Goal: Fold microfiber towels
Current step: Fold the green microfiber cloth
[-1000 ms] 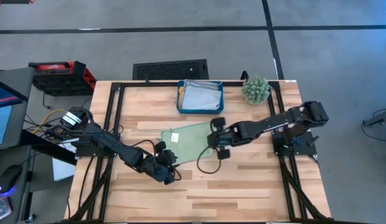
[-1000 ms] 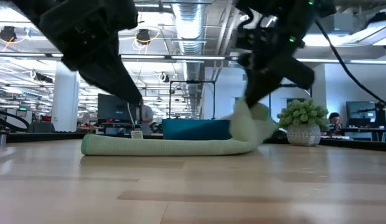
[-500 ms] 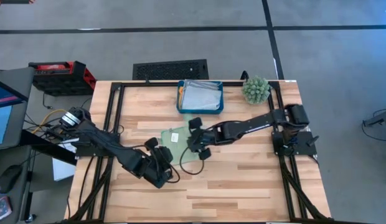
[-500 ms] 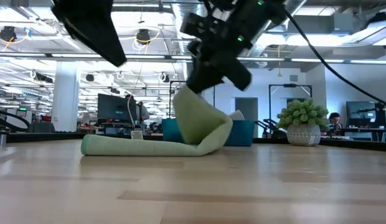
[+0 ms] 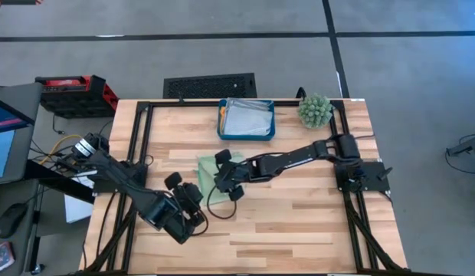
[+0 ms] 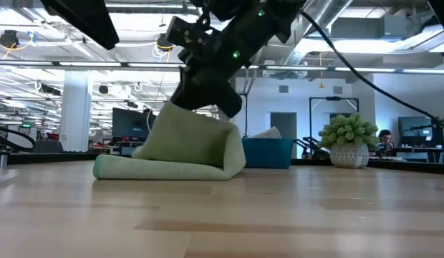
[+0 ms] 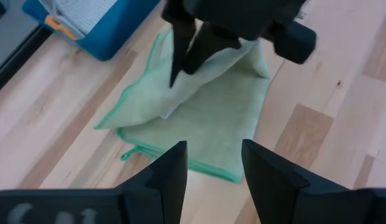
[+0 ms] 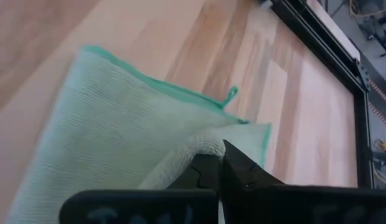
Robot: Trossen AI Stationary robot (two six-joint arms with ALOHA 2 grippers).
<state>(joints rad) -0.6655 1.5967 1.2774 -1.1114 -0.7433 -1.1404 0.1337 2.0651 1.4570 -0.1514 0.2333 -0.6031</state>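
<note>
Now the light green towel (image 5: 209,178) is seen near the middle of the bench (image 5: 299,222), a little toward the left edge, with one edge lifted and carried over its flat lower layer. That raised edge is pinched in the right pincer (image 5: 226,172), whose fingers are clamped tight on the cloth above the towel. A soft hump is formed where the fabric is doubled back, plain in the low view (image 6: 200,147). The left pincer (image 5: 193,201) is held off the towel, toward the front edge of the bench, fingers spread and nothing gripped. By the far edge, pale cloths are kept in the teal tray (image 5: 246,135), beside the spiky plant (image 5: 315,110).
</note>
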